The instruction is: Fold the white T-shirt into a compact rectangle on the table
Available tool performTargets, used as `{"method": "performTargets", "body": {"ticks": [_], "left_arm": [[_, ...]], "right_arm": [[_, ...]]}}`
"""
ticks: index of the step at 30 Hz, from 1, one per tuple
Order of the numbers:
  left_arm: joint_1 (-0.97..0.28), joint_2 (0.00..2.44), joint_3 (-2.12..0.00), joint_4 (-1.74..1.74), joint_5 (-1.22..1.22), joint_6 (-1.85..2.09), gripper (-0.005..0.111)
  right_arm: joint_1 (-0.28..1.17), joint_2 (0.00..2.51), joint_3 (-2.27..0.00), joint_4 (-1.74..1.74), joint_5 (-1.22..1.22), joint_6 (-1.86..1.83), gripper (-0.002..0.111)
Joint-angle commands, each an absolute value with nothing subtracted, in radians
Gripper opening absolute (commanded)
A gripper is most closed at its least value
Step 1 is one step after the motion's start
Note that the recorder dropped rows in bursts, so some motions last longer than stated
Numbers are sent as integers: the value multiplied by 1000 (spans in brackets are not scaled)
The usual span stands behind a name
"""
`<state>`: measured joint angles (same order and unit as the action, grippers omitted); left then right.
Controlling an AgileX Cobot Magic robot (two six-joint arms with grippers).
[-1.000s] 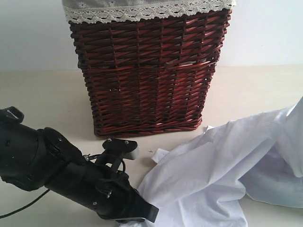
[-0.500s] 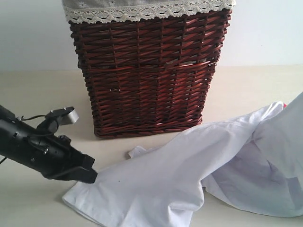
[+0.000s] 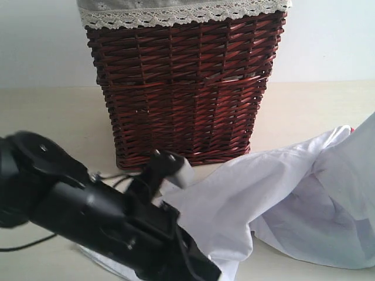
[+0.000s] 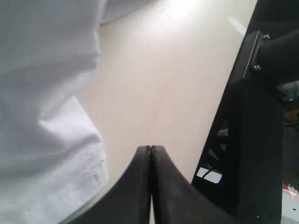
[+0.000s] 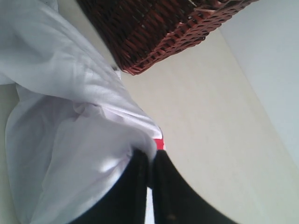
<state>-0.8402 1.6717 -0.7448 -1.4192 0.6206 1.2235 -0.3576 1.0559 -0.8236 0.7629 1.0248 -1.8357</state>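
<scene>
On table (image 3: 53, 117), exterior view: white T-shirt (image 3: 281, 193) lies crumpled, near-right of wicker basket (image 3: 181, 88), right edge raised out of frame; left arm (image 3: 88, 216) over near-left corner.
Left wrist view: left gripper (image 4: 150, 148) jaws closed, empty, over bare table just beside hem.
Right wrist view: right gripper (image 5: 150, 156) jaws pinching fabric by red band (image 5: 159, 143).
Judgement: no fold made; flattening and all folds left.

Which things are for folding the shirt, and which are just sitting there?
For the job:
white T-shirt, crumpled
table under it
right gripper, pinching the shirt
left gripper, shut and empty

Just sitting there:
wicker basket with its lace-trimmed liner
</scene>
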Motion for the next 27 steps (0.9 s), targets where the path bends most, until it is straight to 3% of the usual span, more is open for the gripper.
{"method": "performTargets", "body": {"ticks": [1,9,22,27], "left_arm": [[-970,1746,-745,-1488,451,1208,0],[-955,1816,-745,-1550,340,1142,0],[-709,1820,-745,-1537,350,1095,0],[-703,1853,-745,-1496,378,1075,0]], "right_arm": [[-361,1047,-834,801,1032,-1834,0],[-361,1047,-834,801,1059,-1834,0],[-361,995,-834,801,1058,-1834,0],[-361,983,-834,801,1058,-1834,0]]}}
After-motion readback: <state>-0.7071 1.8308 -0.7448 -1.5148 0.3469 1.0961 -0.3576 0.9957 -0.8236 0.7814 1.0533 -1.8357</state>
